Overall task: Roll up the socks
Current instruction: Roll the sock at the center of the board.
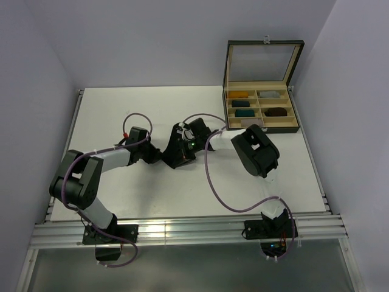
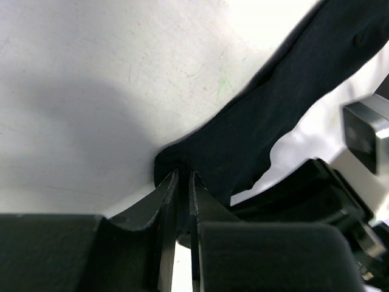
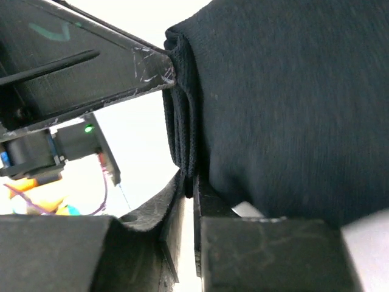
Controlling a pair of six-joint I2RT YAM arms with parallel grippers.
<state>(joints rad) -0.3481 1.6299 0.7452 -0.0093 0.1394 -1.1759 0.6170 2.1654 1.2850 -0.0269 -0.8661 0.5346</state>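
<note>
Left gripper pinched one end of black sock; right gripper nipped its folded edge, mid table.
Roll looked barely started; doing it well needed taut fabric, tight even wraps and the fold not slipping from either jaw.
</note>
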